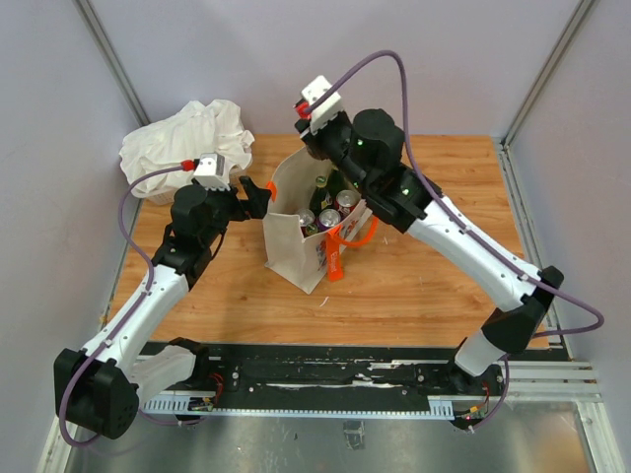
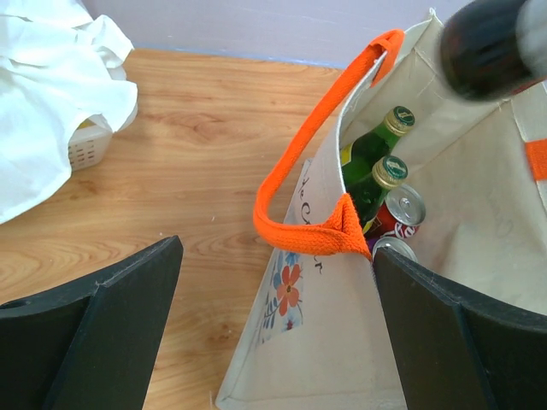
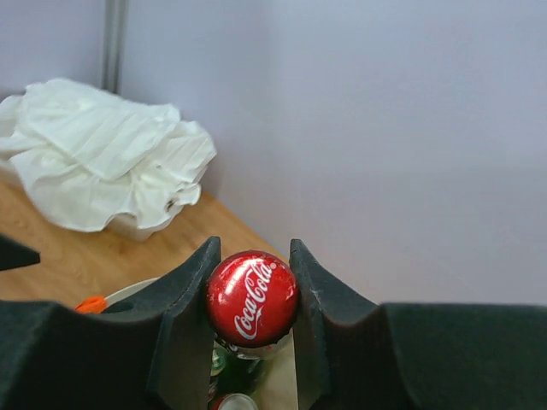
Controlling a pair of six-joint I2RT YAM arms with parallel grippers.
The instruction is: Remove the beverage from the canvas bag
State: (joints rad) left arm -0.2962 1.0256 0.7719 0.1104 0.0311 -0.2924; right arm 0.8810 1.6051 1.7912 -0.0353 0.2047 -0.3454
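black padded fingers of the right gripper fill the wrist view, closed on the red cap of a cola bottle, 1 pad on each side of the crimped rim. the cap's printed face looks back at the wrist camera, so the bottle seems to hang tilted, not plumb. its dark body shows over the far side of the canvas bag; whether its base is clear of the rim cannot be told. it is probably glass: heavy if full, stiff, smooth and breakable. a hold on the cap alone gives little purchase, so it may swing or slip; the neck just under the cap looks a surer place. below it 2 green bottles and some cans stand in the bag. the left gripper stands wide open and holds nothing, its fingers just outside the bag's left wall, beside an orange handle; contact cannot be judged. the left arm reaches forward from its near-left base, forearm angled in toward the bag. the right arm stretches diagonally from the near-right base, wrist bent above the bag's mouth. beyond, a white cloth heap lies at the far-left corner of the table.
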